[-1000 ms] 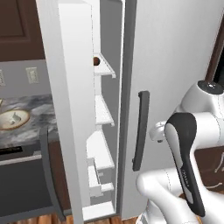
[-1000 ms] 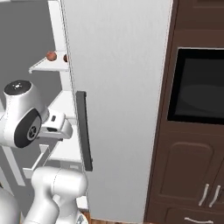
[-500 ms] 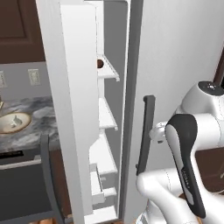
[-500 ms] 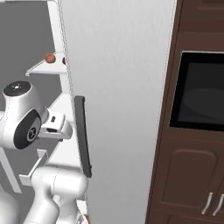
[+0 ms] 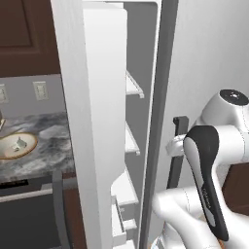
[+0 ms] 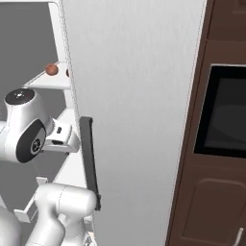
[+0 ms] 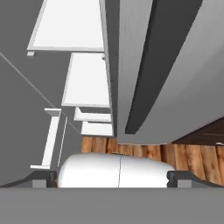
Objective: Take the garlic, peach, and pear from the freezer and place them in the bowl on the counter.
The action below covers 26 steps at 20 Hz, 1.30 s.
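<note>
The freezer (image 5: 132, 142) stands open, its white door (image 5: 97, 121) swung out toward me and its white shelves mostly bare where they show. On an upper shelf (image 6: 45, 81) sits a round reddish-brown fruit (image 6: 51, 69); I cannot tell if it is the peach. The garlic and the pear are hidden. The tan-rimmed bowl (image 5: 14, 146) rests on the dark marbled counter (image 5: 48, 141) at the left. My gripper (image 7: 113, 177) is open and holds nothing. It hangs beside the dark handle (image 7: 148, 65) of the neighbouring fridge door, pointing down along it.
The wide grey fridge door (image 6: 139, 96) with its dark handle (image 6: 90, 158) stands right next to the hand. A black built-in oven (image 6: 226, 110) sits in dark brown cabinets at the right. A dark appliance front (image 5: 29, 214) is under the counter. Wooden floor (image 7: 175, 153) lies below.
The whole scene has grown larger in both base views and slid rightward in the left one, so the base has driven. The fruit on the shelf is now hidden by the freezer door in the left view. The gripper stays open.
</note>
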Motion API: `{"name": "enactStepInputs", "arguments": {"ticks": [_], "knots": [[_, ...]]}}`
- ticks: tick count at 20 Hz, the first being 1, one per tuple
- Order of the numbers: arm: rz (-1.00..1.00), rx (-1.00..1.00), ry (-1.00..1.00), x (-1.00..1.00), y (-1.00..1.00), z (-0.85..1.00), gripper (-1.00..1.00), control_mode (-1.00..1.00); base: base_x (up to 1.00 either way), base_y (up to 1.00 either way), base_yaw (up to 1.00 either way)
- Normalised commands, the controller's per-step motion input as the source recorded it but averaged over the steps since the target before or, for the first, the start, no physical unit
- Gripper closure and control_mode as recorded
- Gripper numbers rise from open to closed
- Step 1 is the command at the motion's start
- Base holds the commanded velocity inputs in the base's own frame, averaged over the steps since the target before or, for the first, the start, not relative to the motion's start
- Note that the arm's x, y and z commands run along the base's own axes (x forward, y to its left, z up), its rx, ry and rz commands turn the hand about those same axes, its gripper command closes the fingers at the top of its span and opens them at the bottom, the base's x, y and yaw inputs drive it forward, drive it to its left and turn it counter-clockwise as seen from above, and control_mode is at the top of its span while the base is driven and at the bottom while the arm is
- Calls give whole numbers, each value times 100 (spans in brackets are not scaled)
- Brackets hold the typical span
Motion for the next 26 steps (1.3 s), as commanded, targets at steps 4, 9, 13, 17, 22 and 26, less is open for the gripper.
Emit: {"name": "enactStepInputs", "arguments": {"ticks": [4, 9, 13, 17, 22, 26], "knots": [[0, 0, 0, 0, 0, 0, -100, 100, 20, 39, 0], [0, 0, 0, 0, 0, 0, -100, 100, 33, 28, 2], [0, 0, 0, 0, 0, 0, -100, 100, 48, 34, 4], [0, 0, 0, 0, 0, 0, -100, 100, 43, 40, 2], [0, 0, 0, 0, 0, 0, -100, 100, 44, 29, 0], [0, 0, 0, 0, 0, 0, -100, 100, 56, 0, 0]]}}
